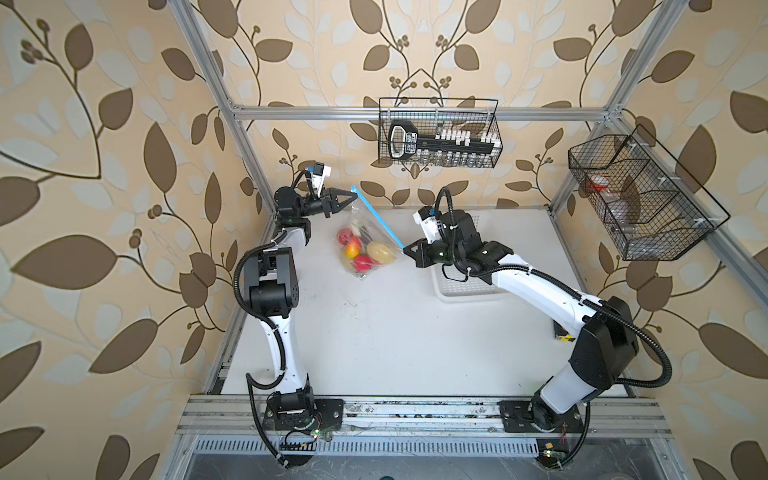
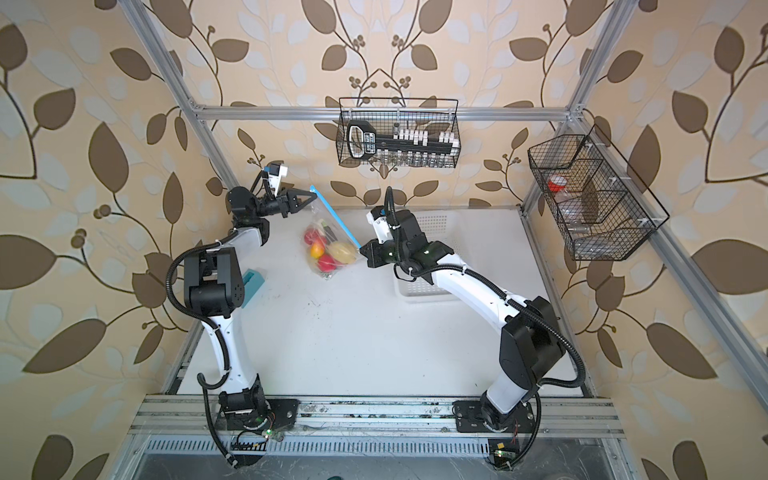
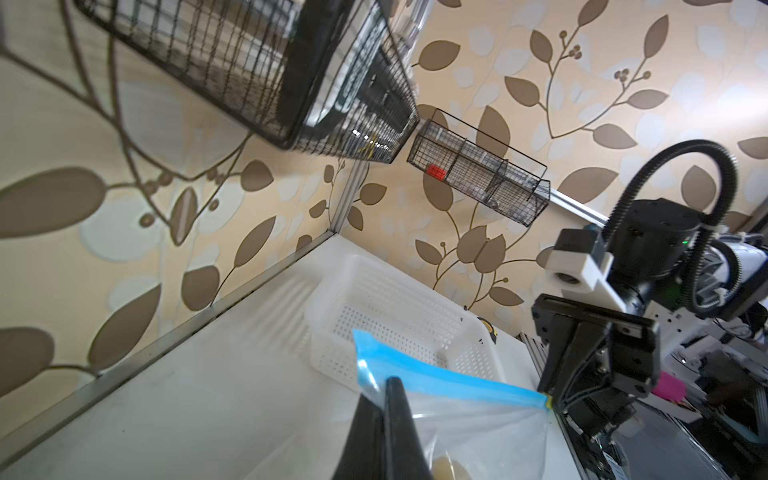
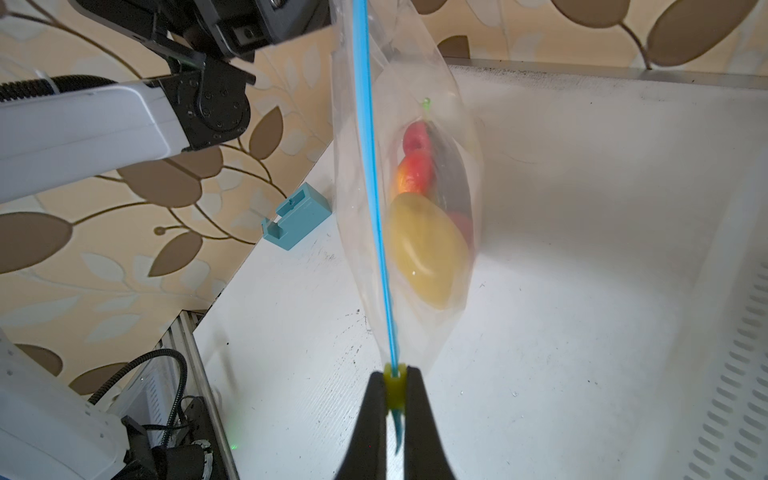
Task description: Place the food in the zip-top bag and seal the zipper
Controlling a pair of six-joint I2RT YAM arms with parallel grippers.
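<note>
Clear crinkly zip-top bag (image 1: pixel 358 217) of glossy toy food (image 1: pixel 376 251) hangs over the white table (image 1: pixel 415 332). The left gripper (image 1: pixel 351 196) clamps one corner, and the right gripper (image 4: pixel 394 382) clamps the yellowish end of the light-blue zipper (image 1: pixel 377 217). Seemingly sealed; hold it taut.

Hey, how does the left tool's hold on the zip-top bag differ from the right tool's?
The left tool pinches the zip-top bag at the plain blue end of the zipper; the right tool clamps the zipper's yellowish end piece. The left tool sits nearer the back wall; the right tool sits nearer the front, by the white basket. Both are shut, stretching the zipper straight between them, with the food inside.
</note>
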